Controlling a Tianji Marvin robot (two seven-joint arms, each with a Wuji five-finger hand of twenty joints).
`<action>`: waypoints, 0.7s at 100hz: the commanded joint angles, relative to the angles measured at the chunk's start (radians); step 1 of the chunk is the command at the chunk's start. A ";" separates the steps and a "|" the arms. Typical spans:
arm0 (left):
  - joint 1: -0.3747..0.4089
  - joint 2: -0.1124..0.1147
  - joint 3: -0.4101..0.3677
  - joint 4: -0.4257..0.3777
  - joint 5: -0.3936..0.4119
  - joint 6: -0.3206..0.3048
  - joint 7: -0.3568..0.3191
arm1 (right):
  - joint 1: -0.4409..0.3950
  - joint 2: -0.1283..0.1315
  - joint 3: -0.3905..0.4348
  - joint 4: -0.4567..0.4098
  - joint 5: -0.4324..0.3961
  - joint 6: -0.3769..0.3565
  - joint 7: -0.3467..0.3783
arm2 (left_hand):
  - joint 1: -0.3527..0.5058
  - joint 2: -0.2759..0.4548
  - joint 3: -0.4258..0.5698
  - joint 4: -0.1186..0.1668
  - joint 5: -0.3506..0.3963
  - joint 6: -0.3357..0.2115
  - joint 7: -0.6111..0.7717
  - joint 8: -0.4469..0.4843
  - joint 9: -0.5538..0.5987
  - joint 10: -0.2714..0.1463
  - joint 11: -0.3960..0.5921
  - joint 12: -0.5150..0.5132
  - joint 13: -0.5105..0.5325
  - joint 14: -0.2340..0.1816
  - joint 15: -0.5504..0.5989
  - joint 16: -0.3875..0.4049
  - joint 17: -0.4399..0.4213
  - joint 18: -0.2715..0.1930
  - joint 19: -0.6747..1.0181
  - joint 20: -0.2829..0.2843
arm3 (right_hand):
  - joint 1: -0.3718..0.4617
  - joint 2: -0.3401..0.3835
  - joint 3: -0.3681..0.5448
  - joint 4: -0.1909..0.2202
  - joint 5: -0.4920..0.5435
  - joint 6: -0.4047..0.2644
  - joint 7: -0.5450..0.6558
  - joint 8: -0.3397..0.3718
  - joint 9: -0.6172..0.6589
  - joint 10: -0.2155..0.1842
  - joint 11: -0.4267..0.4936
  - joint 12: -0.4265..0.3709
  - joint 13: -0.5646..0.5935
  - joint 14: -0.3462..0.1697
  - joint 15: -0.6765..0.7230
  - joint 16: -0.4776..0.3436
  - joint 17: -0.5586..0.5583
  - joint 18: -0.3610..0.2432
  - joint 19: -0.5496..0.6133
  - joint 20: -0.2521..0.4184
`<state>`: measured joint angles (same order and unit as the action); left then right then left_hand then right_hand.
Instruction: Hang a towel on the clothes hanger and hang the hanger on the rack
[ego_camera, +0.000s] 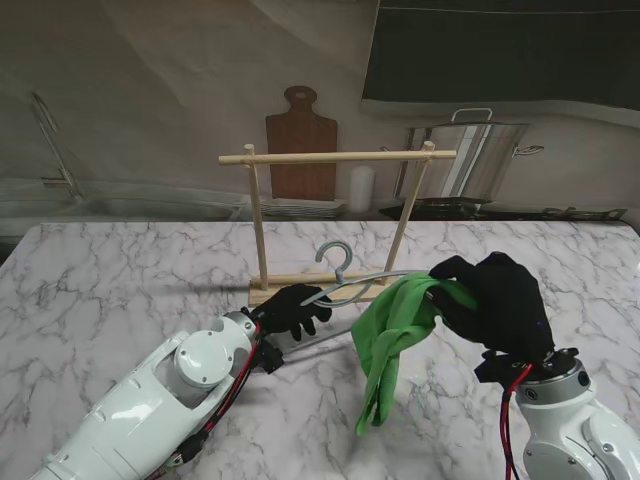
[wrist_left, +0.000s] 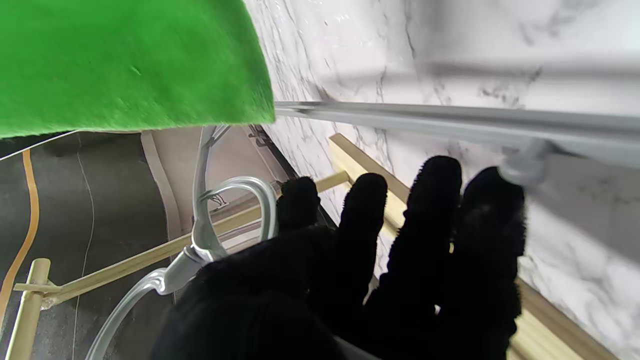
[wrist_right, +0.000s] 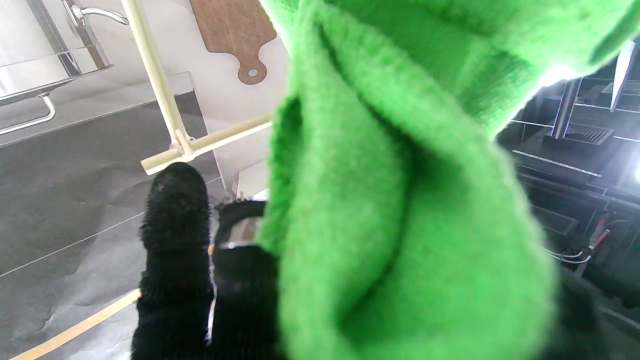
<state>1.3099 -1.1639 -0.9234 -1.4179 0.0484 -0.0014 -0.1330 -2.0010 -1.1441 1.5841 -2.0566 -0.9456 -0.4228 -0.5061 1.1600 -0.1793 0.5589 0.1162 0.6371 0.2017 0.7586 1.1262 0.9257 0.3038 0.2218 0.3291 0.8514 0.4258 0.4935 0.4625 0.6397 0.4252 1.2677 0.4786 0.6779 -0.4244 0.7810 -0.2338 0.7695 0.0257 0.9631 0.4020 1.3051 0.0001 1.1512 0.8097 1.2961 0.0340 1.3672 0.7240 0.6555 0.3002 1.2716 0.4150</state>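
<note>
A grey clothes hanger (ego_camera: 345, 283) hovers just in front of the wooden rack (ego_camera: 335, 157), its hook (ego_camera: 337, 256) pointing up. My left hand (ego_camera: 291, 309), in a black glove, is opening at the hanger's left end. A green towel (ego_camera: 394, 335) drapes over the hanger's right end and hangs down toward the table. My right hand (ego_camera: 497, 300) is shut on the towel's upper part. In the left wrist view the hanger hook (wrist_left: 235, 210) and bar (wrist_left: 450, 122) show beyond my fingers (wrist_left: 430, 235), with the towel (wrist_left: 125, 65) farther along. The towel (wrist_right: 400, 190) fills most of the right wrist view.
The rack's base (ego_camera: 315, 287) rests on the white marble table (ego_camera: 120, 290), right behind the hanger. Behind the table are a wooden cutting board (ego_camera: 300, 140), a steel pot (ego_camera: 465, 160) and a white cylinder (ego_camera: 361, 187).
</note>
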 joint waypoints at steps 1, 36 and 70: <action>0.005 -0.003 -0.004 -0.008 -0.025 0.007 -0.024 | 0.010 -0.003 -0.005 0.006 0.000 0.007 -0.002 | 0.113 0.078 -0.027 -0.040 0.048 -0.018 0.090 0.041 -0.013 0.008 -0.001 -0.009 -0.011 0.047 0.001 -0.025 -0.004 0.020 -0.023 -0.015 | 0.038 0.025 0.082 -0.010 0.063 -0.066 0.081 0.019 0.065 -0.003 0.013 0.000 0.021 -0.034 0.031 0.037 -0.003 0.026 0.022 -0.015; 0.000 0.005 -0.005 0.006 -0.155 0.039 -0.133 | 0.072 -0.001 -0.032 0.049 -0.018 0.059 -0.029 | 0.131 0.092 -0.055 -0.078 0.034 -0.012 0.069 0.057 -0.010 0.021 0.018 0.041 -0.011 0.084 0.011 -0.046 0.015 0.047 -0.085 -0.049 | 0.037 0.029 0.076 -0.009 0.060 -0.070 0.079 0.021 0.061 -0.005 0.014 0.002 0.021 -0.035 0.029 0.036 -0.006 0.021 0.022 -0.017; 0.004 0.001 -0.005 0.005 -0.243 0.048 -0.173 | 0.113 -0.001 -0.034 0.078 -0.016 0.131 -0.028 | 0.131 0.088 -0.045 -0.091 0.039 -0.003 0.059 0.066 -0.002 0.030 0.011 0.054 0.011 0.080 0.024 -0.043 0.039 0.023 -0.072 -0.055 | 0.041 0.034 0.069 -0.008 0.057 -0.069 0.078 0.023 0.057 -0.006 0.015 0.004 0.021 -0.036 0.025 0.035 -0.010 0.021 0.021 -0.019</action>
<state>1.3131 -1.1583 -0.9317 -1.4106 -0.1817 0.0416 -0.2859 -1.8958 -1.1439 1.5510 -1.9863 -0.9693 -0.3091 -0.5413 1.2065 -0.1677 0.5234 0.0596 0.6337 0.2042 0.7446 1.1513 0.9254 0.3304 0.2250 0.3672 0.8520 0.4549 0.4992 0.4309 0.6450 0.4495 1.1944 0.4393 0.6778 -0.4245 0.7811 -0.2338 0.7697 0.0257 0.9631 0.4020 1.3051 0.0002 1.1512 0.8096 1.2961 0.0340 1.3673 0.7241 0.6571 0.3003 1.2718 0.4056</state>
